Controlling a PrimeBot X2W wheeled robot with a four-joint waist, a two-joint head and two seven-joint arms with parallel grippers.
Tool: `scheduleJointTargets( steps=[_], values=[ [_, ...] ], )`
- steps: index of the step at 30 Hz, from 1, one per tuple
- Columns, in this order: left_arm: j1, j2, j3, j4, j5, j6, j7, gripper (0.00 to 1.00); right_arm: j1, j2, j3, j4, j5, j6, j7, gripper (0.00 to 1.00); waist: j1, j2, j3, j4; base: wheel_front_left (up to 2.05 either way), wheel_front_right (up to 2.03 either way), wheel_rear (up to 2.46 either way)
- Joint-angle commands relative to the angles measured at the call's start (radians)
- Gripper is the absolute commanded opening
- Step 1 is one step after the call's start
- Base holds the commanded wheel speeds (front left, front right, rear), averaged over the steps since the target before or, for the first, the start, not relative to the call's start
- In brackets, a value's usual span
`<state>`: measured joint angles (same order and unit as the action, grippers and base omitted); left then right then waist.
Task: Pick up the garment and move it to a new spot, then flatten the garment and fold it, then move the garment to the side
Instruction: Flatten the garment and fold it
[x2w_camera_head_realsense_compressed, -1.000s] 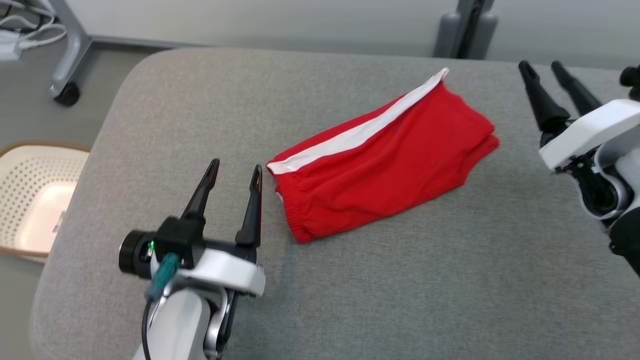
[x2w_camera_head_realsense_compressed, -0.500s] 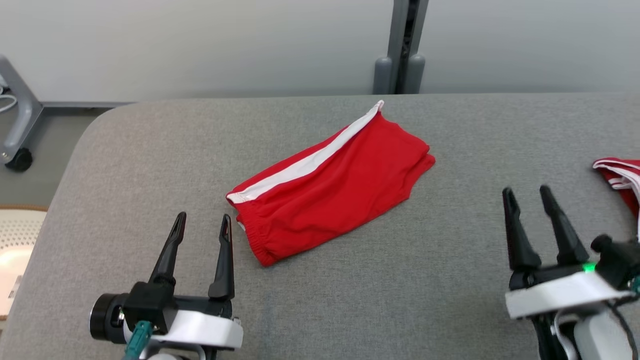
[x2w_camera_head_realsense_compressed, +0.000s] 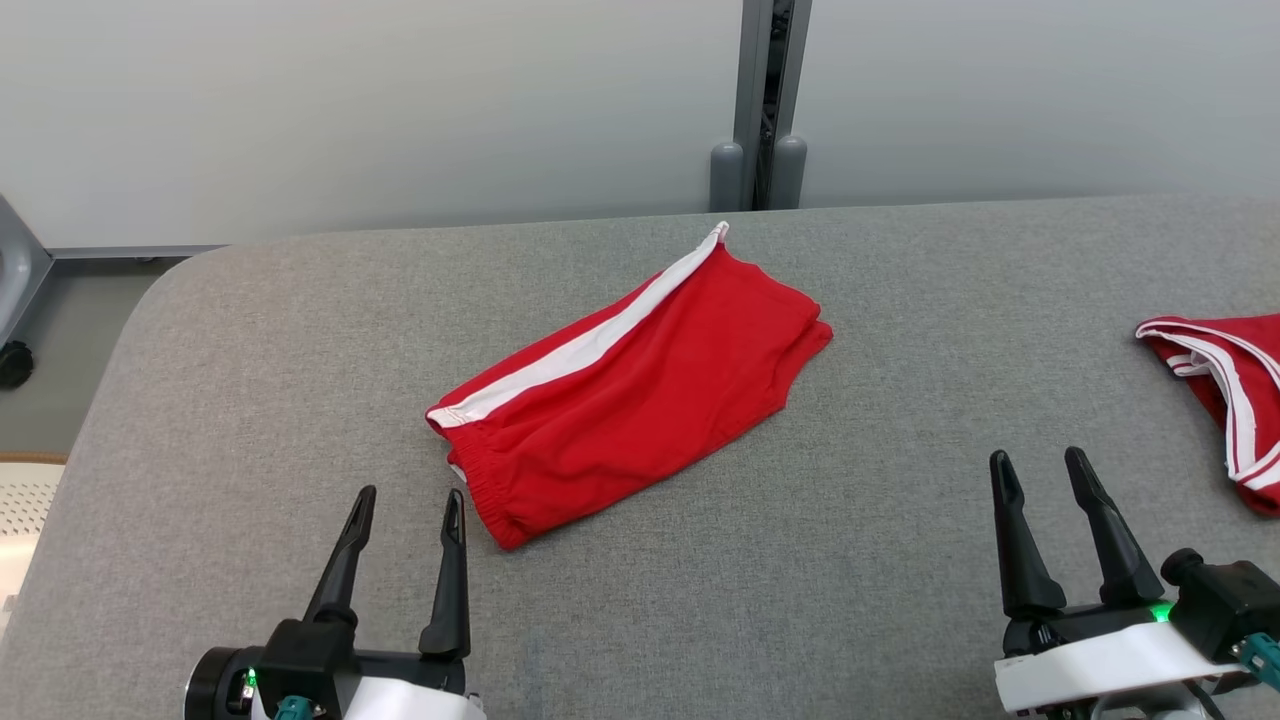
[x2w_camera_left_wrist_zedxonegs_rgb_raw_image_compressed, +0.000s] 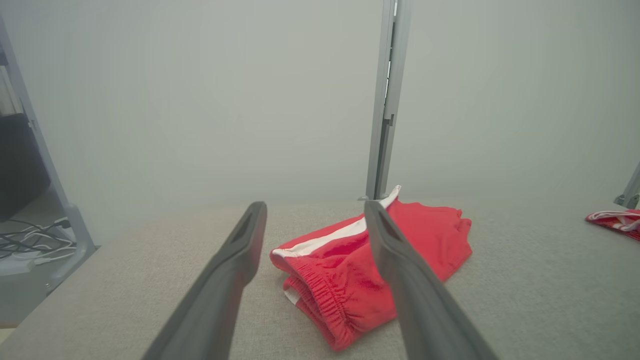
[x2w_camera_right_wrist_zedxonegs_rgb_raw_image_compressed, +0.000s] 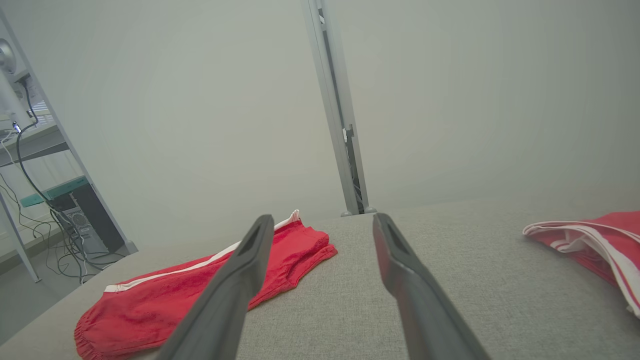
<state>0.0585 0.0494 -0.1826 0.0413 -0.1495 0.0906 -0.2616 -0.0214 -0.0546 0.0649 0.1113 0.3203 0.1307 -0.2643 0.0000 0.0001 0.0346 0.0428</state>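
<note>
Red shorts (x2w_camera_head_realsense_compressed: 625, 390) lie folded and flat on the grey fabric-covered table (x2w_camera_head_realsense_compressed: 850, 580), a little left of its middle in the head view, with the long axis running diagonally from near-left to far-right. The gathered waistband (x2w_camera_head_realsense_compressed: 480, 490) is at the near-left end. A white stripe (x2w_camera_head_realsense_compressed: 570, 352) runs along the far-left edge up to the far corner. The layers are stacked with edges roughly aligned, with a slight offset between them at the far-right end. The left gripper (x2w_camera_head_realsense_compressed: 411, 492) is at lower left, fingers spread, nothing between them; its tips are just beside the waistband end and apart from the cloth. In the left wrist view the two fingers frame that end, with the shorts lying ahead of them on the table. The right gripper (x2w_camera_head_realsense_compressed: 1037, 457) is at lower right, fingers likewise spread and empty, over bare table and well apart from the shorts. A second garment (x2w_camera_head_realsense_compressed: 1215, 390), red with white trim, lies rumpled at the table's right edge and is cut off by the picture border; it is apart from the right gripper. Behind the table stand a pale wall (x2w_camera_head_realsense_compressed: 400, 100) and a grey upright post (x2w_camera_head_realsense_compressed: 760, 100). Part of a white perforated basket (x2w_camera_head_realsense_compressed: 20, 495) shows on the floor at far left. The right wrist view shows a computer tower (x2w_camera_right_wrist_zedxonegs_rgb_raw_image_compressed: 80, 220) and cables (x2w_camera_right_wrist_zedxonegs_rgb_raw_image_compressed: 30, 175) beyond the table's left end.
</note>
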Motion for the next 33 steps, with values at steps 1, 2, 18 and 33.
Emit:
scheduleJointTargets(
  steps=[1, 2, 18, 33],
  values=[
    [0.015, 0.003, -0.001, 0.009, 0.000, -0.001, -0.003, 1.00, 0.009, 0.000, -0.001, 0.000, -0.004, 0.000, 0.000, 1.00, 0.0000, -0.0001, 0.001, 0.000, 0.00, 0.00, 0.00],
    [0.014, 0.004, -0.003, 0.013, -0.001, -0.005, -0.003, 1.00, 0.003, 0.000, -0.002, 0.002, -0.002, 0.000, 0.000, 1.00, 0.0000, -0.0001, 0.002, -0.001, 0.00, 0.00, 0.00],
    [0.000, 0.004, -0.009, 0.024, -0.004, -0.013, -0.003, 1.00, -0.031, 0.001, 0.008, 0.055, 0.023, 0.000, 0.000, 1.00, 0.0000, -0.0001, 0.005, 0.005, 0.00, 0.00, 0.00],
    [-0.091, 0.003, -0.083, 0.021, -0.012, -0.025, -0.003, 1.00, -0.337, -0.049, 0.077, 0.320, 0.297, 0.000, 0.263, 1.00, 0.0000, -0.0001, 0.129, 0.065, 0.00, 0.00, 0.00]
  ],
)
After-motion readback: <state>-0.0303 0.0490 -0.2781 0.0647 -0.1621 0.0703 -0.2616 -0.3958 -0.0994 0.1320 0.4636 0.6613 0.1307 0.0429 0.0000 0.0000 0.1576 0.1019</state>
